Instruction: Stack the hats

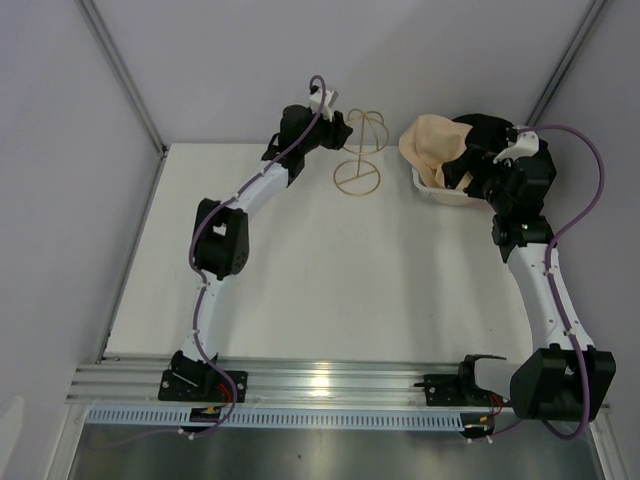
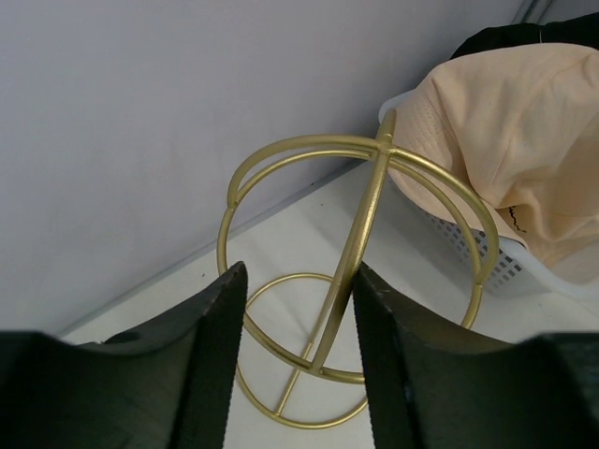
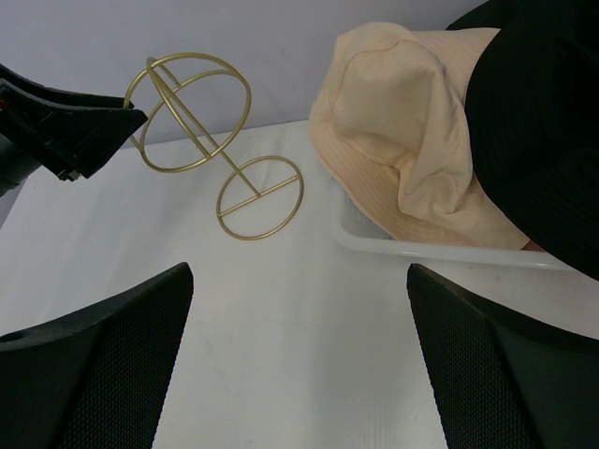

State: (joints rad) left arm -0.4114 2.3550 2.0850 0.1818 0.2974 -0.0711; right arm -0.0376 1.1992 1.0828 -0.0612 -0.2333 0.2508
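Observation:
A tan hat (image 1: 430,145) lies over the left rim of a white lattice basket (image 1: 438,192) at the back right, with a black hat (image 1: 483,128) behind it. Both also show in the right wrist view, tan (image 3: 402,122) and black (image 3: 538,122), and in the left wrist view, tan (image 2: 510,140) and black (image 2: 524,33). The pink hat is out of view. My left gripper (image 1: 340,127) (image 2: 299,281) is open and empty, pointing at the gold wire stand. My right gripper (image 1: 462,172) (image 3: 299,276) is wide open and empty, raised near the basket.
The gold wire stand (image 1: 360,150) (image 2: 360,215) (image 3: 192,112) stands at the back centre, left of the basket (image 3: 449,251) (image 2: 487,262). The left gripper's tip (image 3: 84,126) is right at its dome. Grey walls close the back and sides.

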